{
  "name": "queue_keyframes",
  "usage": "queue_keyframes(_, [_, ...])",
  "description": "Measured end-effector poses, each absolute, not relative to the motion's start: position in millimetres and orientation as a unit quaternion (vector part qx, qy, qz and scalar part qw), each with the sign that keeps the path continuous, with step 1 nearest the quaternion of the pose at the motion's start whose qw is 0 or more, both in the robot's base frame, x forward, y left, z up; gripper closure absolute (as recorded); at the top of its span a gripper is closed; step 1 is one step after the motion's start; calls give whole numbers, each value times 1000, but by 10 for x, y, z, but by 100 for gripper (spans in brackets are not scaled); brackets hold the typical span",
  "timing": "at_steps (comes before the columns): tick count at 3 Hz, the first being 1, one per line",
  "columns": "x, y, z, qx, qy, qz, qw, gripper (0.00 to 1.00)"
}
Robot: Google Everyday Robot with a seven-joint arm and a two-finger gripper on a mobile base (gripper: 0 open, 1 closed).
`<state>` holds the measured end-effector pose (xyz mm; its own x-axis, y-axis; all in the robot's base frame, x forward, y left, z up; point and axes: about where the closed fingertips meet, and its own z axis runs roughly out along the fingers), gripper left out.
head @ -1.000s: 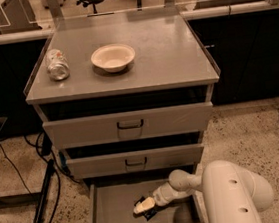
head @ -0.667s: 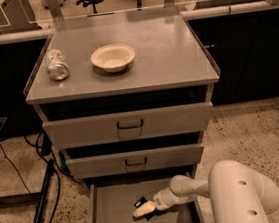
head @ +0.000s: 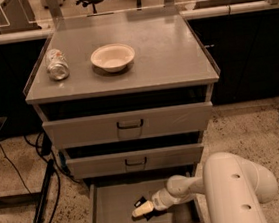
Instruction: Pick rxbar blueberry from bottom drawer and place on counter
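**Layout.** At the left of the tabletop [head: 172, 49] lies a crushed silver can [head: 57, 64]. Just to its right stands a cream bowl [head: 112, 56]. Below the tabletop are the two upper drawers [head: 130, 124] with dark handles. Beneath them the bottom drawer [head: 111, 215] is pulled out, exposing its grey floor.

**Task item.** The rxbar blueberry [head: 140, 202] is inside the bottom drawer, near the middle of the floor and away from both side walls. Only a dark corner of the wrapper shows, because the tool covers the rest.

**End effector.** The end effector [head: 142, 211] is down in the bottom drawer at the bar and in contact with it or directly over it. Whether it is spread, pressed together or pinching the wrapper cannot be told. The white arm [head: 234, 188] reaches in from the right.

**Step in hand (judged): securing the grasp.**
- Grip the bar across its narrow width. The wrapper is thin and flat, so a shallow approach risks sliding it along the floor.
- Confirm the hold before lifting.
- Lift straight up first. The middle drawer front overhangs the rear of the tray.
- Withdraw toward the drawer's open front, then rise to the tabletop.
- Set the bar down to the right of the bowl, away from the can.
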<state>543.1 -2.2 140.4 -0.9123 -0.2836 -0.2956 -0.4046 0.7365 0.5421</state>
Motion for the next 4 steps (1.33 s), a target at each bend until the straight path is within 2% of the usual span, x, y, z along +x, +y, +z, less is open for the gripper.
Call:
queue_keyframes(1, [5378, -43, 1458, -165, 951, 247, 84, 0])
queue_keyframes(2, [5322, -29, 1391, -157, 958, 224, 90, 0])
queue_keyframes(4, [5361, 71, 1228, -142, 960, 225, 85, 0])
